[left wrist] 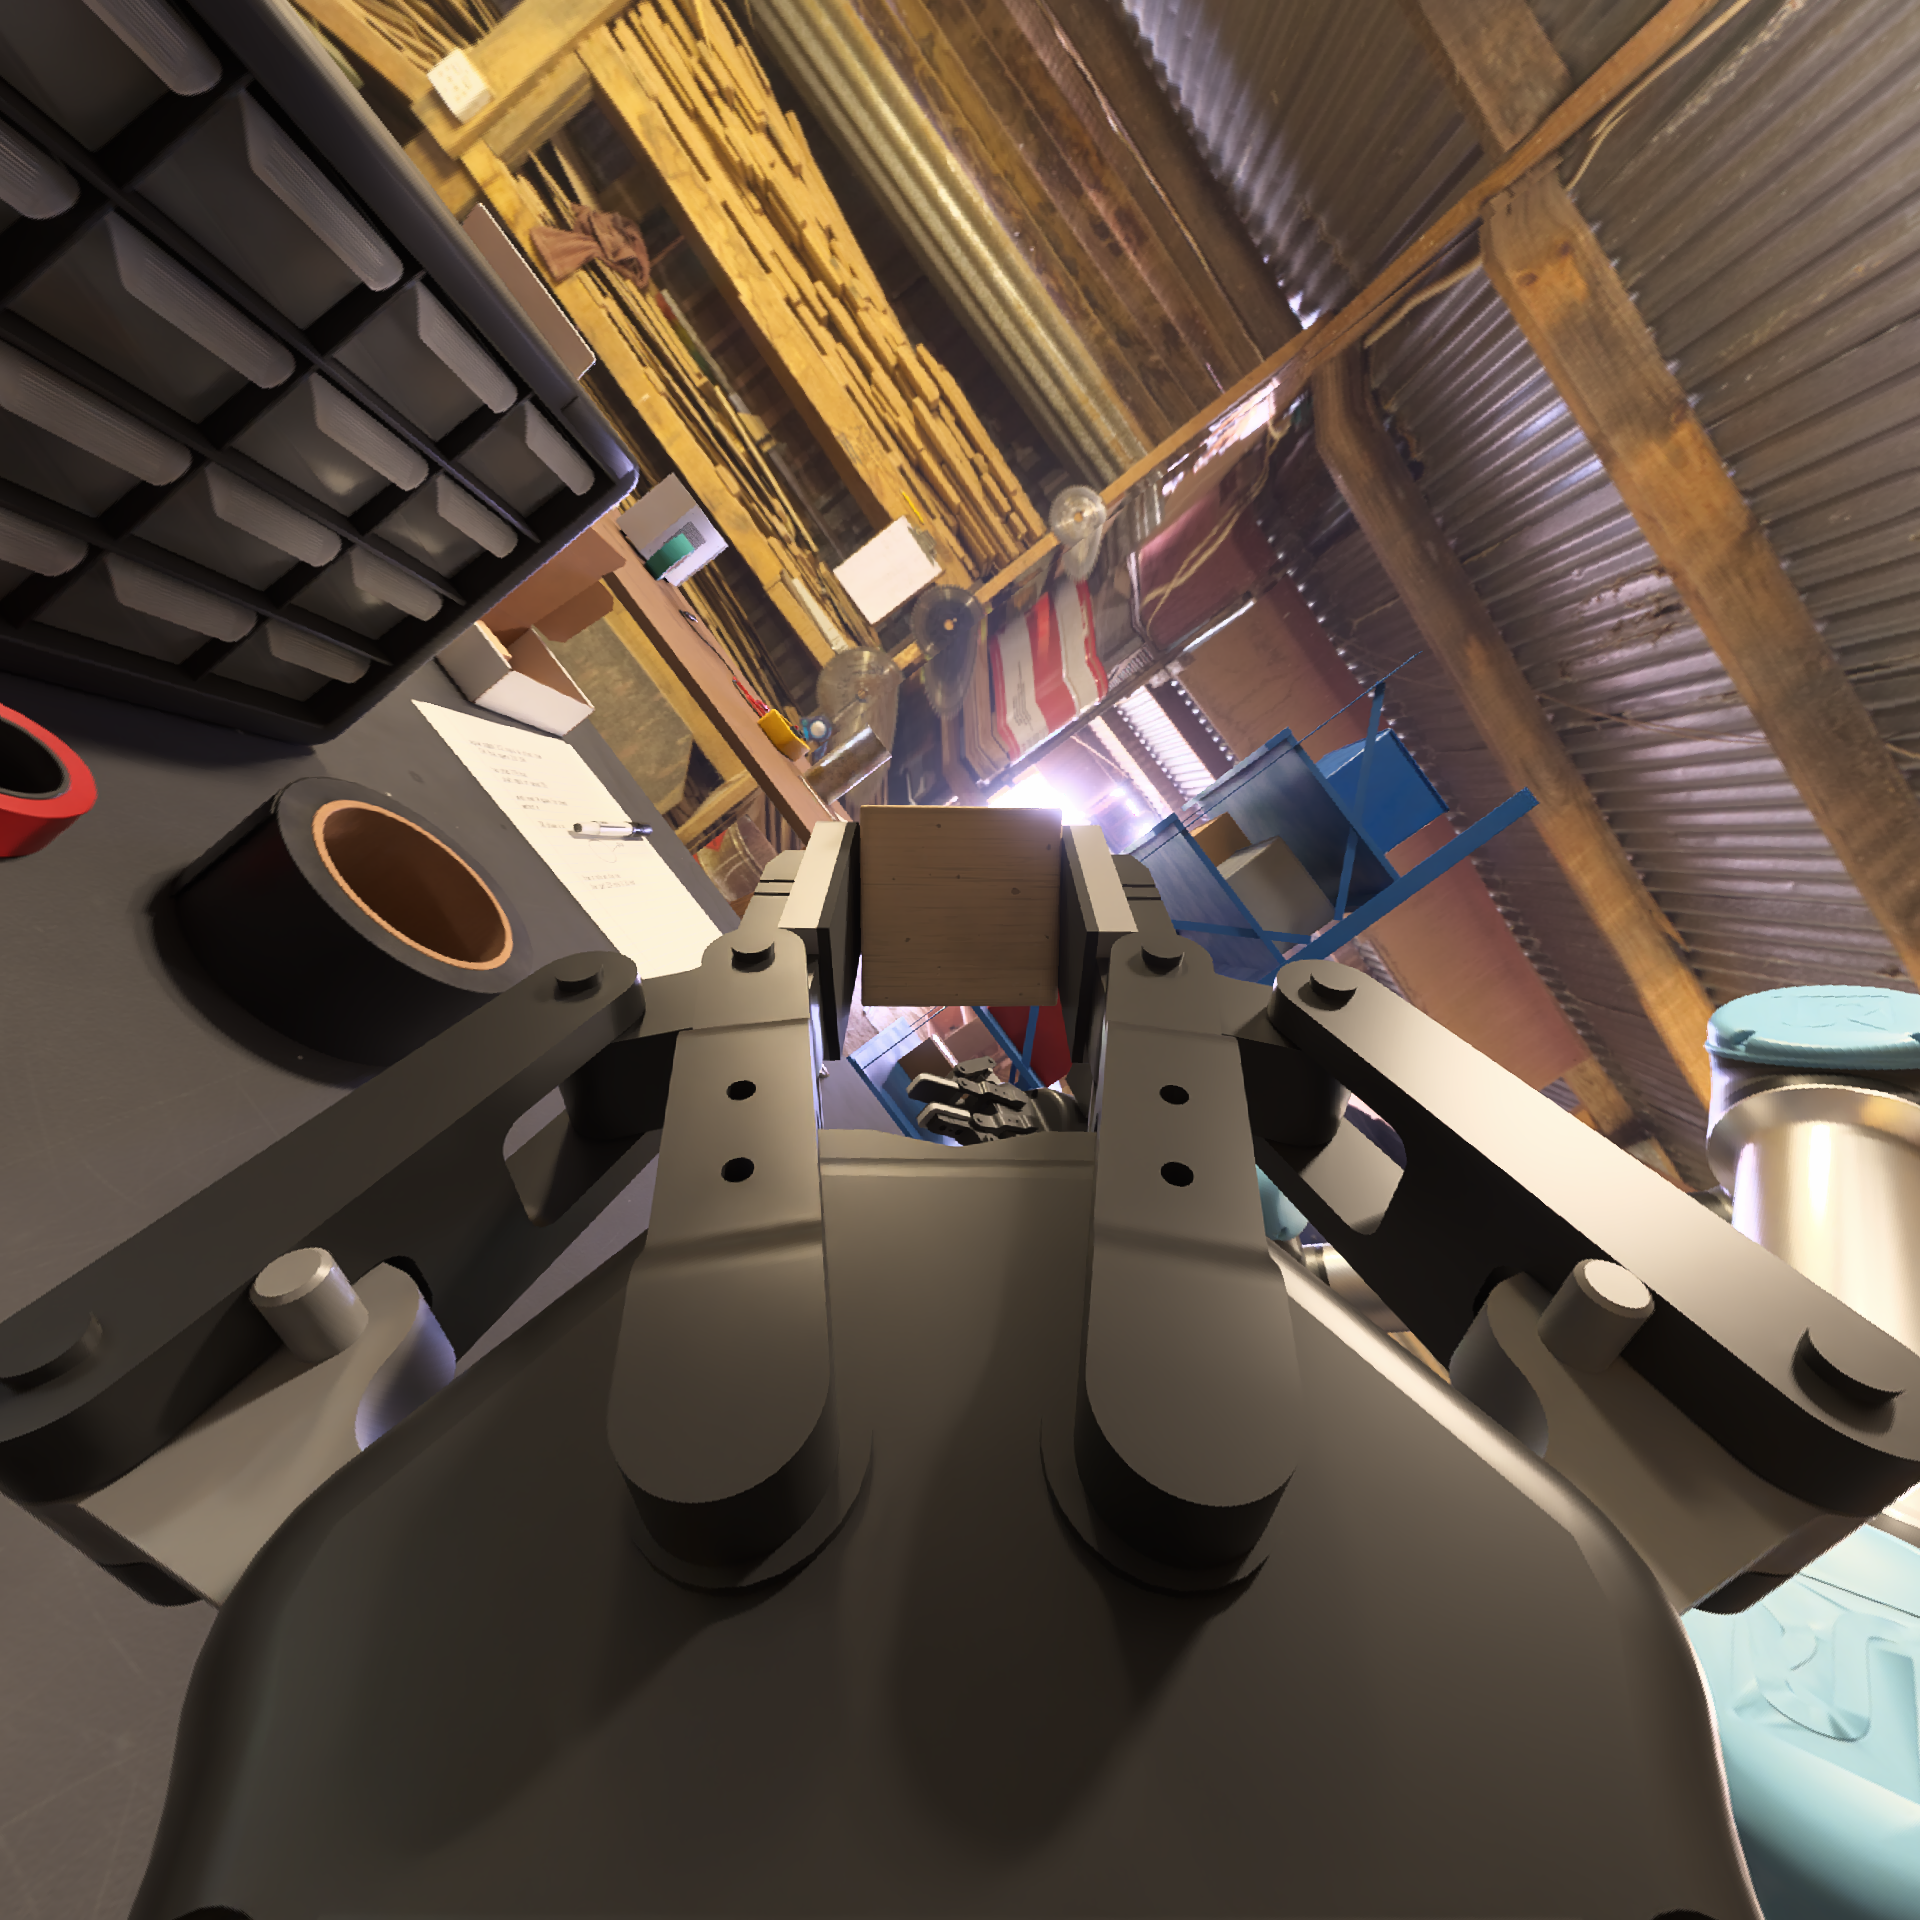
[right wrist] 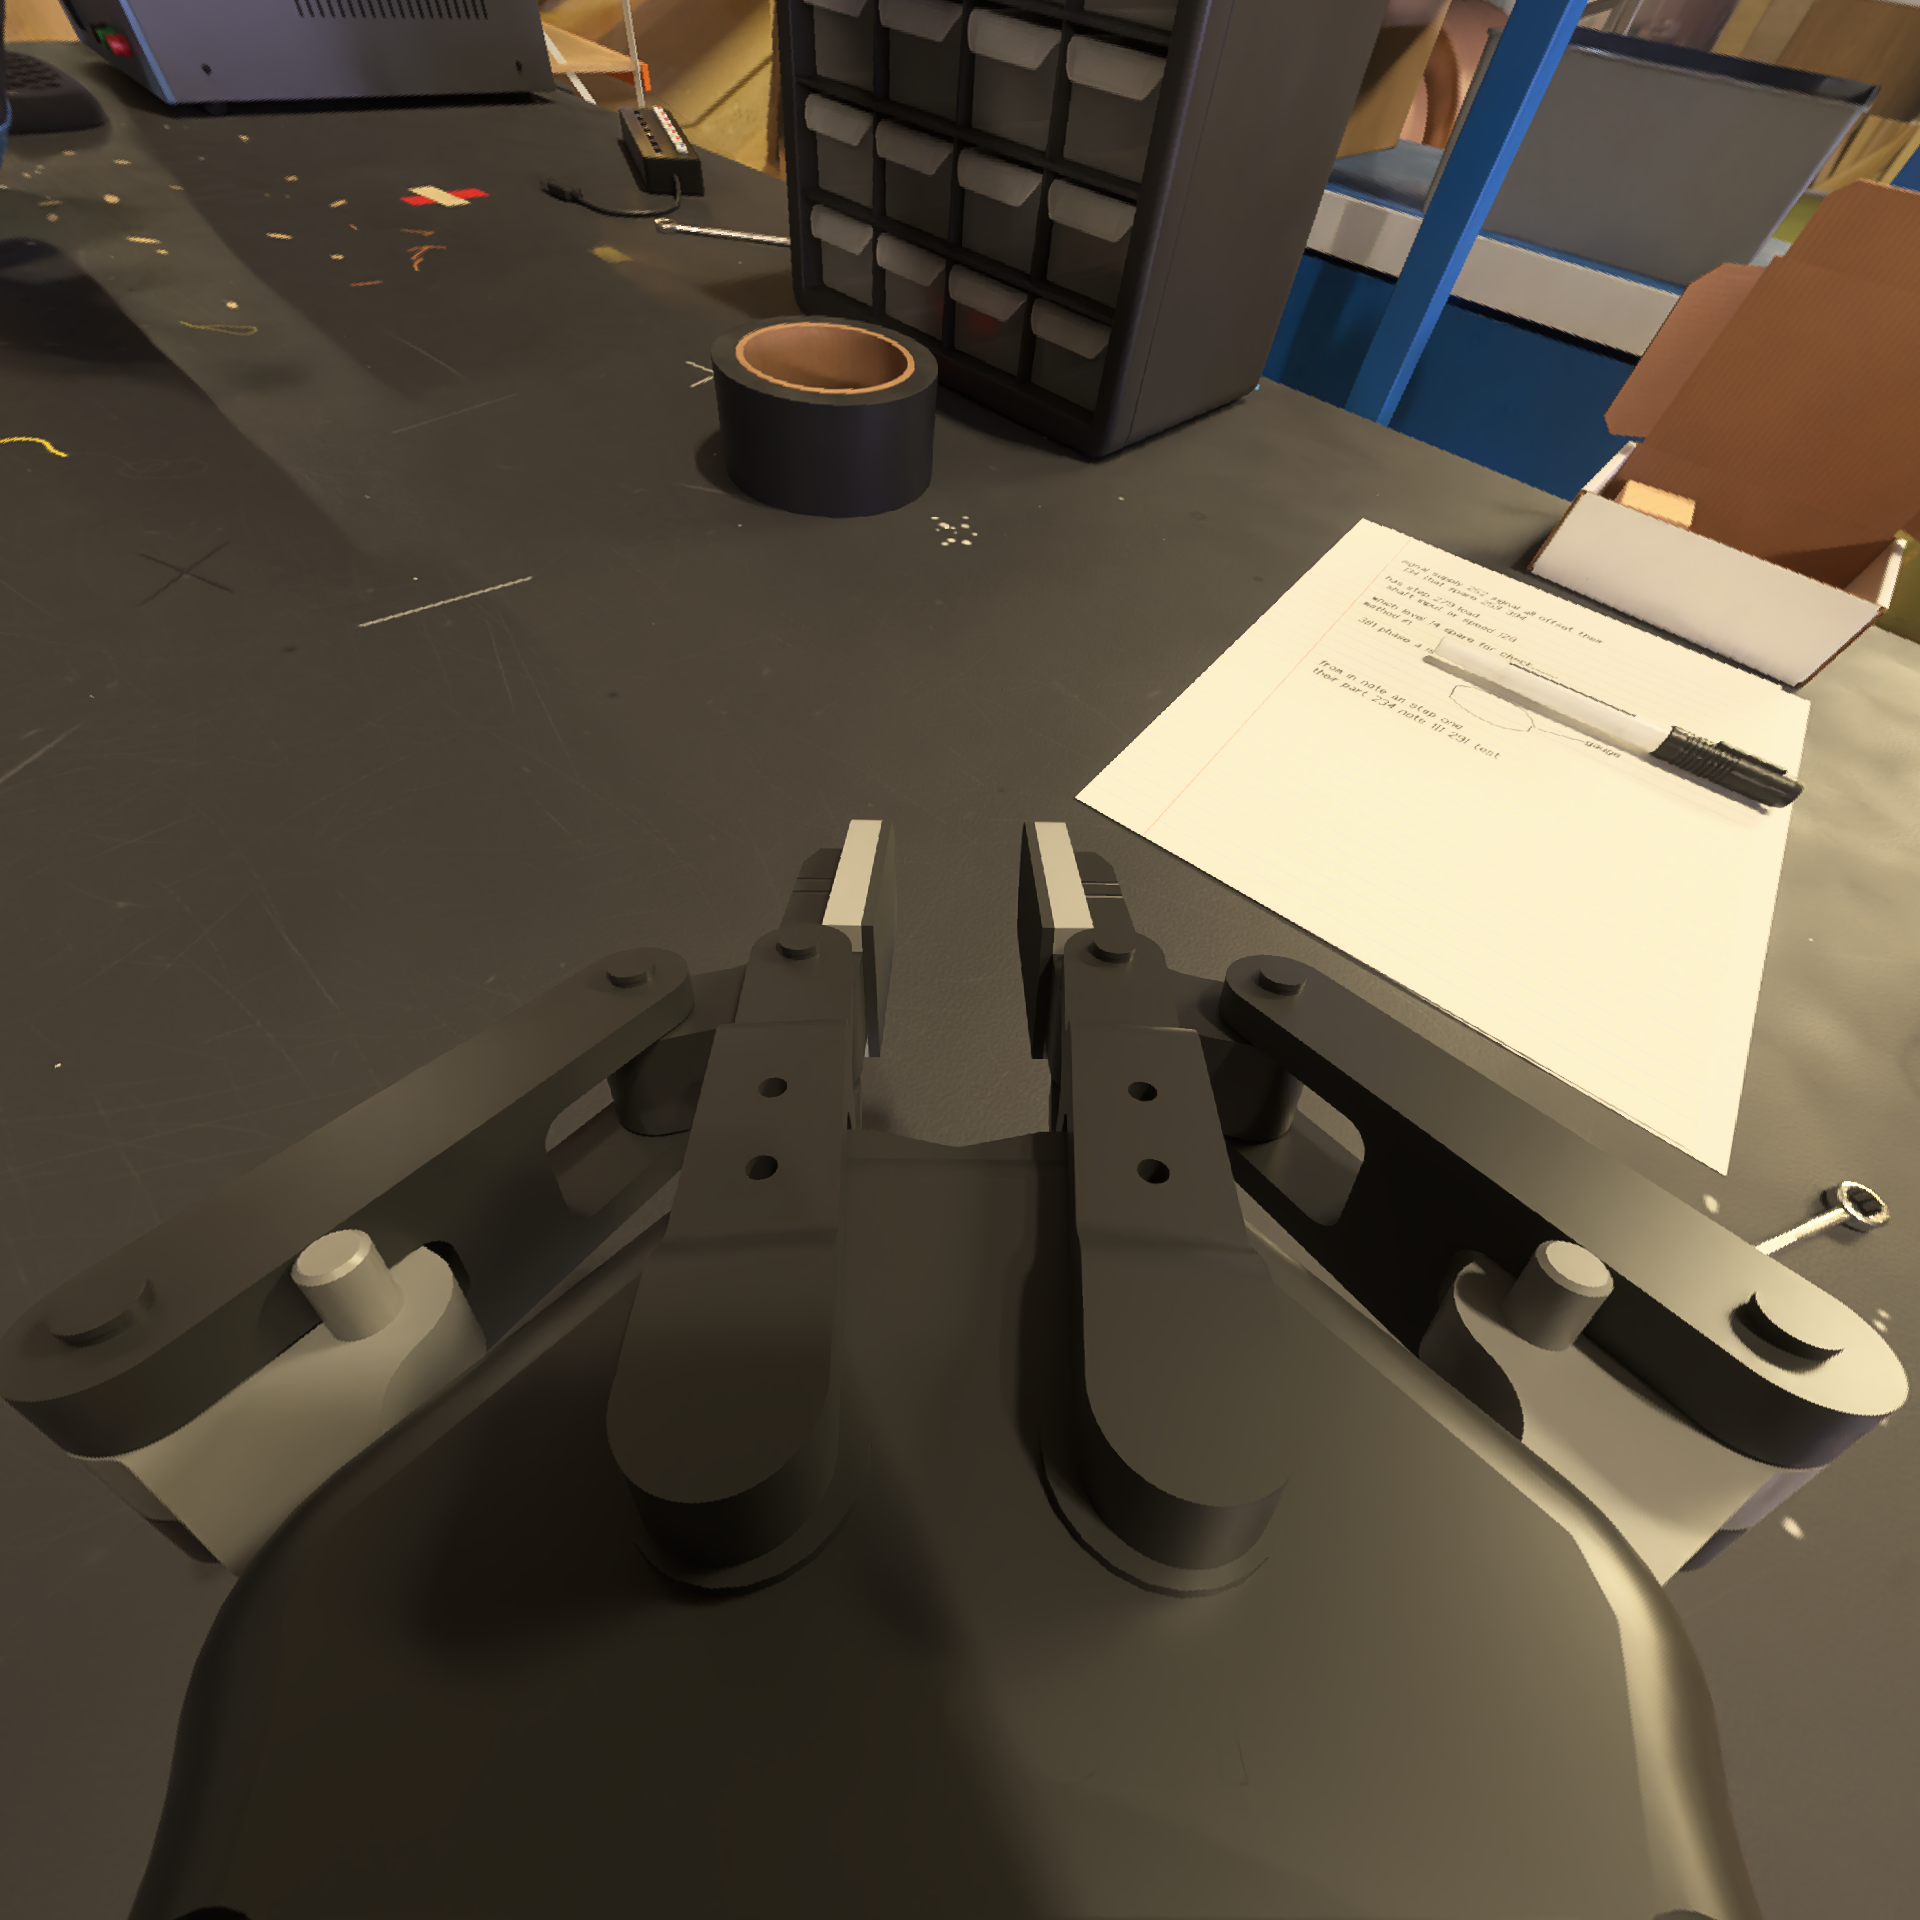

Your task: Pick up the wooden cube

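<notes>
In the left wrist view my left gripper [left wrist: 958, 831] is shut on the wooden cube [left wrist: 958, 906], a light brown block with visible grain held between both pads. The cube is lifted off the table, and the camera is tilted toward the room's roof and shelves. The other gripper [left wrist: 977, 1107] shows small and dark below the cube. In the right wrist view my right gripper [right wrist: 956, 831] is open and empty, with a gap between the pads, hovering over the dark table [right wrist: 416, 831]. The cube does not show in the right wrist view.
A black tape roll [right wrist: 826, 416] [left wrist: 353, 925] stands by a drawer cabinet [right wrist: 997, 208] [left wrist: 229, 364]. A paper sheet [right wrist: 1455, 852] with a marker [right wrist: 1621, 727], a small cardboard box [right wrist: 1745, 561], a red tape roll [left wrist: 42, 779] and a small metal wrench [right wrist: 1818, 1221] lie around.
</notes>
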Robot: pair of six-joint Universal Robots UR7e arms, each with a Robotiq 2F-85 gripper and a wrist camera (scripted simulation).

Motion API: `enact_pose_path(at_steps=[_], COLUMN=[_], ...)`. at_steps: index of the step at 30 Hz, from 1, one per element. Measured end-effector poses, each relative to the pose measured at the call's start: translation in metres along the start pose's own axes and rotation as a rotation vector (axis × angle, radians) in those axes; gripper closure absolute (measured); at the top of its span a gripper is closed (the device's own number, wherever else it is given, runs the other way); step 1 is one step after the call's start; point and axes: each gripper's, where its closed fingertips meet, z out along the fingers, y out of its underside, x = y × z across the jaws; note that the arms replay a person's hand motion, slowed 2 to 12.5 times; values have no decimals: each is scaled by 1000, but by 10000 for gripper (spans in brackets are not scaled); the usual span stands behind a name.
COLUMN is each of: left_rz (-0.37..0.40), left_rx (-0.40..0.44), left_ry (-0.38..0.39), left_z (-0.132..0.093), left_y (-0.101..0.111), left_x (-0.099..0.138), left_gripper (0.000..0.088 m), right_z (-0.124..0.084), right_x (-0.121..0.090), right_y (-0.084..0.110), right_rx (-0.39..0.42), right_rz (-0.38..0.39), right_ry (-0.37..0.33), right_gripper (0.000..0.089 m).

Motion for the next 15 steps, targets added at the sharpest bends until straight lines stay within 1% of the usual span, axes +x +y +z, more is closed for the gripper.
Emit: enact_pose_path(at_steps=[15], left_rz=[-7], left_rx=[-12], left_ry=[30], left_z=[8], left_y=[6], left_x=[10], left_gripper=[553], right_z=[0], right_x=[0], right_y=[0], right_rx=[1], right_rz=[1], right_ry=[-3], right_gripper=[676])
